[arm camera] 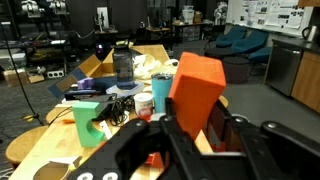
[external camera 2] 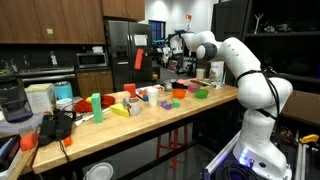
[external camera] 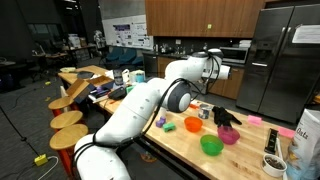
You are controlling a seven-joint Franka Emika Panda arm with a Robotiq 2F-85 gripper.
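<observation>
**Q:** Jaws, state?
**A:** Mine are clamped on the orange block (arm camera: 196, 88), one finger on each side. It stands upright between them, held clear above the bench (arm camera: 45, 150).
**Q:** Beyond it?
**A:** In the wrist view, a green block (arm camera: 88, 122) on the bench, a teal cup (arm camera: 143, 103) just beside it, and a clear jar (arm camera: 123, 66) farther back.

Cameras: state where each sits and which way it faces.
Exterior view: beside the robot's base, facing diagonally across the table toward the kitchen; arm in foreground.
Exterior view: off the table's long side, facing diagonally across it; whole arm.
Wrist view: above the table, facing past gripper and orange block.
Shared: both exterior views show the arm.
</observation>
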